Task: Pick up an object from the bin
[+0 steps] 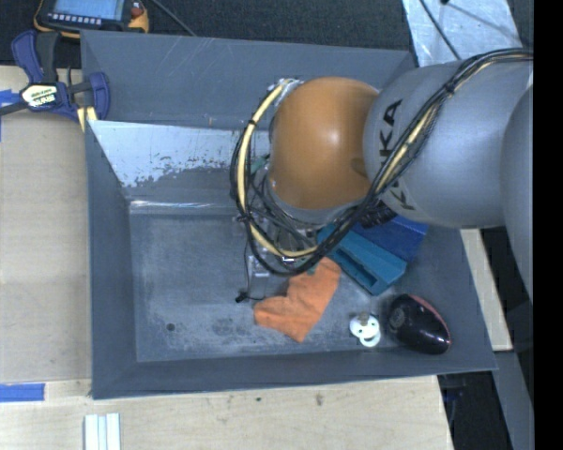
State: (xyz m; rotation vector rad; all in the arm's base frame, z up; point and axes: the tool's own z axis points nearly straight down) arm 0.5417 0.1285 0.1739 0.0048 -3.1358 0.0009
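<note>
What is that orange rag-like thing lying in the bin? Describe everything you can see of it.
The orange cloth looks like soft crumpled fabric, lying limp and slanted on the bin floor near the front wall. Its upper end reaches toward a blue block; the gripper hangs at its left edge, contact unclear.

Left half of the bin: floor bare, open to approach from above and along the left wall. Centre: occupied by the arm's orange-covered wrist, with looped cables hanging close to the floor.

Right half obstructed. An orange cloth lies crumpled just beside the cables. A blue block-shaped thing lies behind it, partly under the arm. A small white thing and a black rounded thing sit side by side near the wall at the view's lower edge. Gaps between these are narrow.
</note>
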